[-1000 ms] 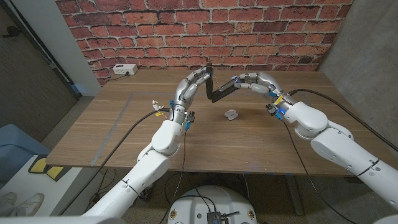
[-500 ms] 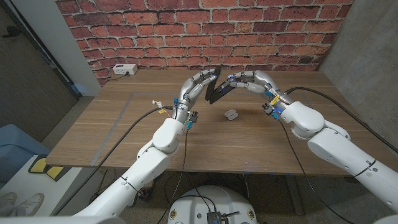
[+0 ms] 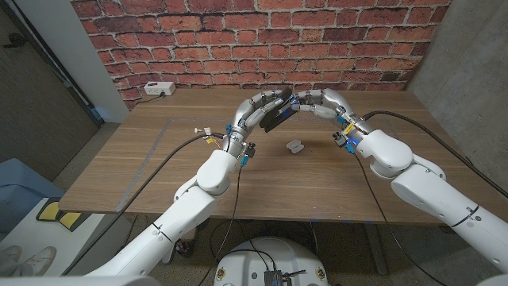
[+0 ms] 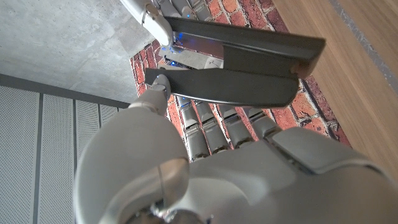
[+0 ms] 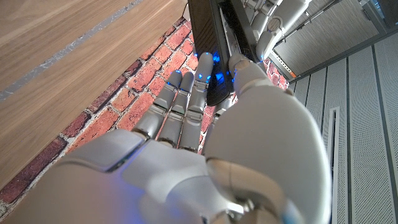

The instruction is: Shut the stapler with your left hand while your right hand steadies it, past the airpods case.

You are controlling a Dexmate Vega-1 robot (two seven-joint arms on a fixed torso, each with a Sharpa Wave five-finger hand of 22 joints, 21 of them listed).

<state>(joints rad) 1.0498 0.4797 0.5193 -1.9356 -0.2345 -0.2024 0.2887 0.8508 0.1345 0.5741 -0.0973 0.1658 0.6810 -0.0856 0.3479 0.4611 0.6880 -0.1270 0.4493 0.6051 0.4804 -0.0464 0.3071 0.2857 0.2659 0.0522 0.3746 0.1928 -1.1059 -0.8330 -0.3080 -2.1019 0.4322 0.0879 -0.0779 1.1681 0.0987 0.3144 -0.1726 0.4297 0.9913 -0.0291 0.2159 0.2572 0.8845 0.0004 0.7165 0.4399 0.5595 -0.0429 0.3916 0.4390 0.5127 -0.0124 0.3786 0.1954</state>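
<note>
A black stapler is held above the far middle of the table, its two arms a narrow gap apart. My left hand wraps its fingers over the stapler's upper arm from the left. In the left wrist view the stapler lies across the fingers of the left hand, with the thumb on one end. From the right, my right hand grips the other end; its wrist view shows the right hand with fingers behind the stapler. The white airpods case lies on the table nearer than the stapler.
A white box stands at the table's back left by the brick wall. A pale tape line crosses the left of the table. Cables trail from both wrists.
The stapler's upper arm has swung down from upright to nearly against its base. My left hand followed it to the right and over the top. The right hand stayed gripping its end.
</note>
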